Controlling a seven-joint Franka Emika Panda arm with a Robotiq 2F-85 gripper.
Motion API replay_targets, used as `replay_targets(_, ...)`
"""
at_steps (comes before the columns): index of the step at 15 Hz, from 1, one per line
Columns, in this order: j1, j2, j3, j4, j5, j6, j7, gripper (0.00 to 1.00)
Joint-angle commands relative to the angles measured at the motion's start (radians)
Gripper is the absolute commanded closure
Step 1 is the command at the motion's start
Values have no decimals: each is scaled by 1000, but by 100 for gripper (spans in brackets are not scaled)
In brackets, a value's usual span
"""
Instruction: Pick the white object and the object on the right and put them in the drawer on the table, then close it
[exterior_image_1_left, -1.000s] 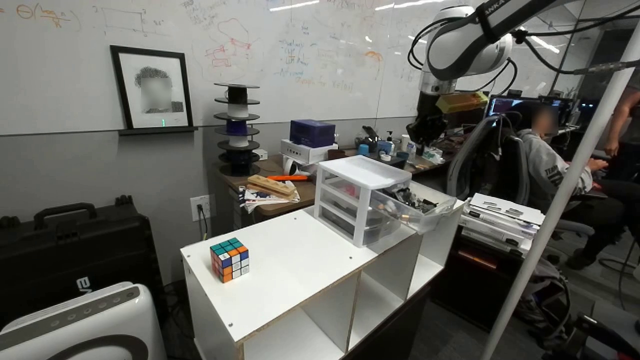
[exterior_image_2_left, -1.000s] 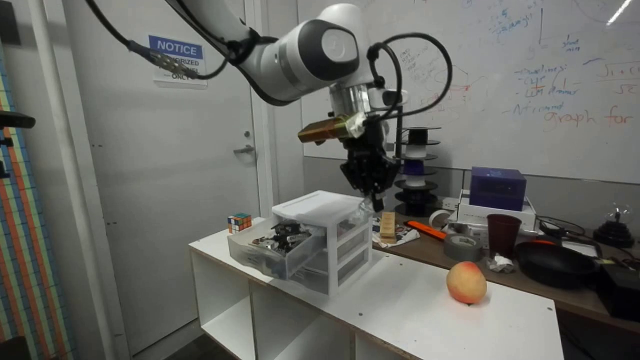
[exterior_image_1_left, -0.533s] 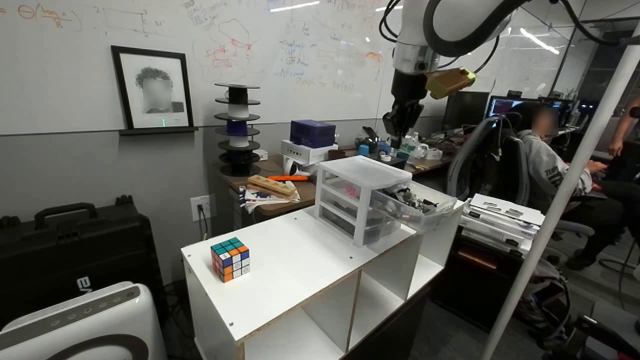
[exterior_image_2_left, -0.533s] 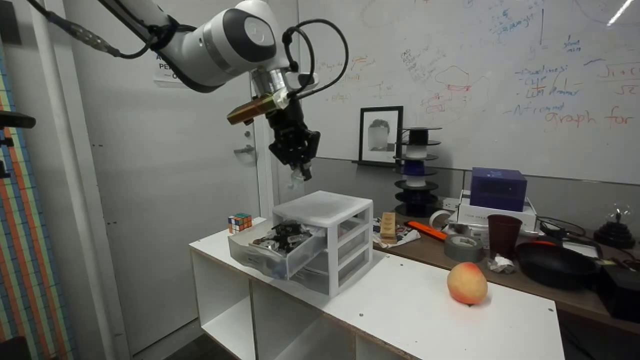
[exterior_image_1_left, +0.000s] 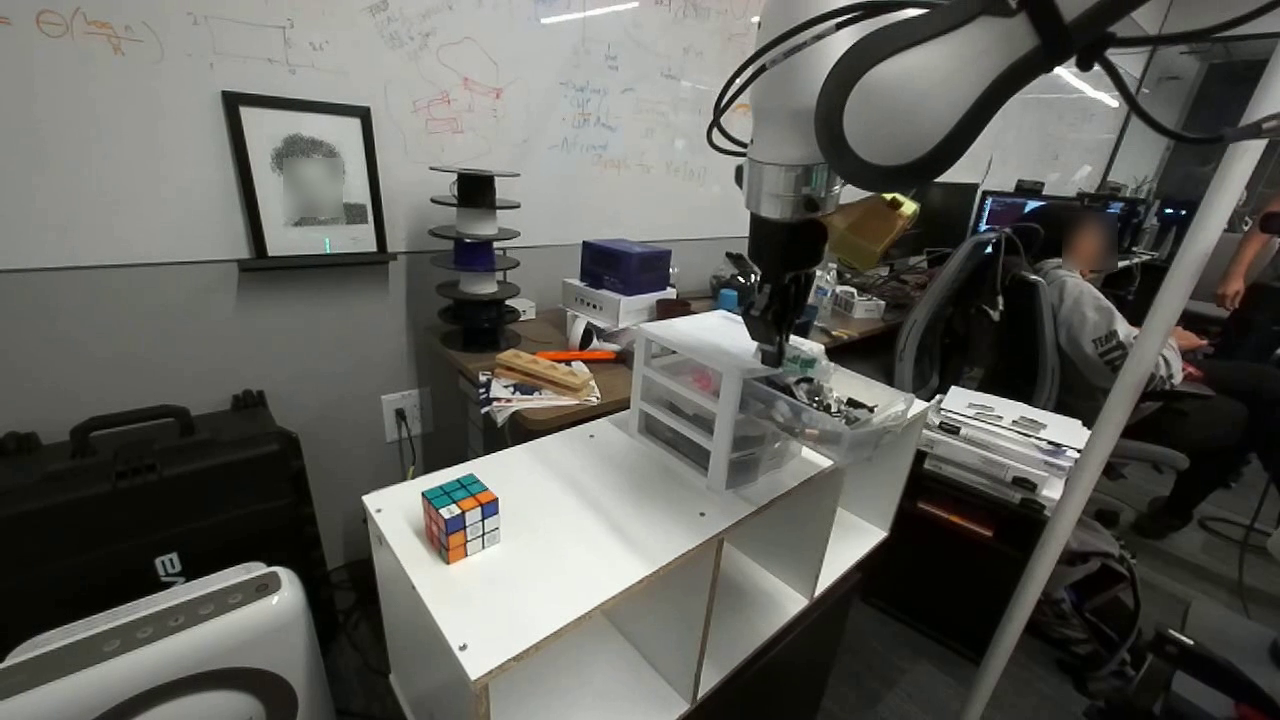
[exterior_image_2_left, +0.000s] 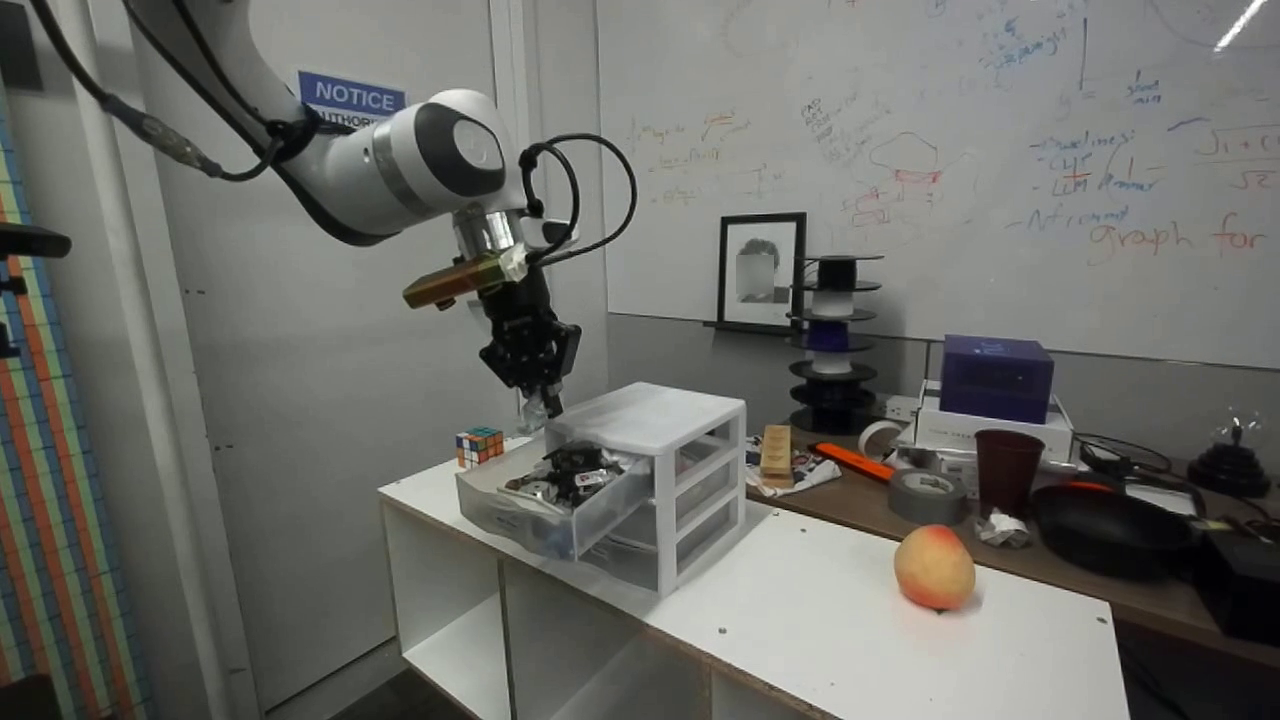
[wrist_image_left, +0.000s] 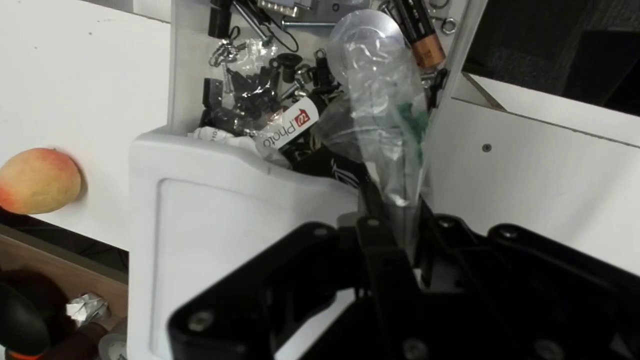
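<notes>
Pinching the clear bag (wrist_image_left: 382, 115), the gripper (wrist_image_left: 398, 205) hangs near the drawer (exterior_image_2_left: 515, 525) and higher than it, this drawer being pulled out from the chest (exterior_image_2_left: 650, 415) with small parts (exterior_image_2_left: 575, 475) inside, while the peach (exterior_image_2_left: 934, 567) and the cube (exterior_image_1_left: 460, 520) rest on the table (exterior_image_2_left: 840, 610), at opposite sides of the chest.

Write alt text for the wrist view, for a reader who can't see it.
The end effector pinches a crinkled clear plastic item over an open drawer cluttered with small black parts and a copper-topped battery. The white chest top shows below the drawer in the picture, and a peach-coloured fruit lies on the white table at left.
</notes>
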Motion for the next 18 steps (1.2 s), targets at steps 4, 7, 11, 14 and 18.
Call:
replay_targets(4, 4, -70, -4, -72, -89, 13, 24, 86)
replay_targets(7, -5, -70, 2, -100, -75, 5, -7, 86)
replay_targets(11, -5, -79, -5, -147, -105, 22, 11, 87)
replay_targets(14, -11, -83, -19, -164, -146, 42, 40, 89)
replay_targets(18, -20, -104, -35, -197, -214, 81, 59, 65)
